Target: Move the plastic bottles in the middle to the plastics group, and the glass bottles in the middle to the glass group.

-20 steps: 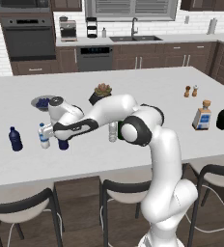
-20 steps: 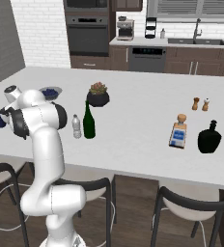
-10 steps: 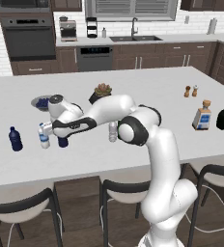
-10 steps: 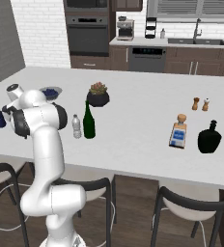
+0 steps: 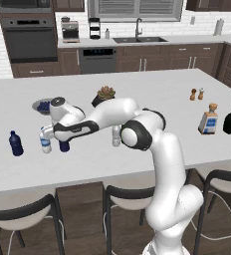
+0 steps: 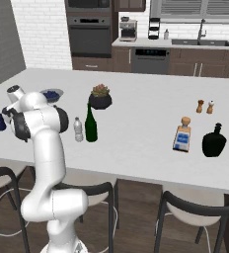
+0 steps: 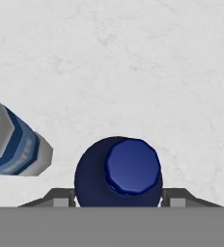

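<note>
Dark blue plastic, smooth and matt, makes up the small capped bottle point(image 5: 63, 146) that stands under the claw point(image 5: 62, 142) at the left end of the pale marbled worktop point(image 5: 152, 94) in the left base view. Just beside it stands a clear plastic bottle with a blue label and blue cap point(image 5: 45, 141), and further left another small dark blue capped bottle point(image 5: 16, 143). A clear greyish bottle with a white cap point(image 5: 116, 136) shows behind the arm's elbow.

From the right base view, a tall slim dark green glass bottle with a long neck point(image 6: 91, 124) stands upright mid-worktop, the greyish bottle point(image 6: 78, 130) just beside it. Far right stand a squarish clear bottle with blue label and tan stopper point(image 6: 183, 135) and a squat glossy black round bottle point(image 6: 214, 141).

Down the hand view, the blue bottle's faceted cap and rounded shoulders point(image 7: 119, 172) sit between the grey fingertips point(image 7: 60, 200), which hug its sides; the claw point(image 7: 118, 201) grips it. The labelled bottle point(image 7: 13, 142) lies close alongside.
</note>
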You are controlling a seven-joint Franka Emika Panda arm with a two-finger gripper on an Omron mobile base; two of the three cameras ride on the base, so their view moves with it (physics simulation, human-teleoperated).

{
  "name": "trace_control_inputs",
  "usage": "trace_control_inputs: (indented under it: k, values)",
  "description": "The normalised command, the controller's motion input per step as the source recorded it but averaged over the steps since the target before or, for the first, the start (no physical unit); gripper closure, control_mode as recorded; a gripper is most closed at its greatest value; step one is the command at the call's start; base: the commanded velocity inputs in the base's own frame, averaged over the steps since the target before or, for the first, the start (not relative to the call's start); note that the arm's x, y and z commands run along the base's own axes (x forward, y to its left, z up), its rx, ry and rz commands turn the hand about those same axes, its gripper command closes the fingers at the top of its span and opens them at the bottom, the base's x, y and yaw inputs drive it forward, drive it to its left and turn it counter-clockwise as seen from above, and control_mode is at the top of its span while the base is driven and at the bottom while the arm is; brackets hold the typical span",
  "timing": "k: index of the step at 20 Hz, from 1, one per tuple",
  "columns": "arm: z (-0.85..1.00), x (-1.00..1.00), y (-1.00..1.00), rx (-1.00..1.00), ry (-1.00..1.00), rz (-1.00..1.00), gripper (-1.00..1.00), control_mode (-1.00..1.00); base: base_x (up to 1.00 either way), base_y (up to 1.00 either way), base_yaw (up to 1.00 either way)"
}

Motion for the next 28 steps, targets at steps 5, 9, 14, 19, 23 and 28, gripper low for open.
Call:
trace_control_inputs:
  k: [5, 9, 14, 19, 23, 28]
  values:
    - [-0.16, 0.00, 0.00, 0.03, 0.00, 0.00, 1.00, -1.00, 0.00, 0.00, 0.00]
    - [-0.01, 0.00, 0.00, 0.00, 0.00, 0.00, 1.00, -1.00, 0.00, 0.00, 0.00]
    - [0.00, 0.00, 0.00, 0.00, 0.00, 0.00, -1.00, -1.00, 0.00, 0.00, 0.00]
    - [0.00, 0.00, 0.00, 0.00, 0.00, 0.00, -1.00, -1.00, 0.00, 0.00, 0.00]
    - [0.00, 0.00, -0.02, 0.00, 0.00, 0.00, -1.00, -1.00, 0.00, 0.00, 0.00]
    - [0.00, 0.00, -0.17, 0.00, 0.00, 0.00, -1.00, -1.00, 0.00, 0.00, 0.00]
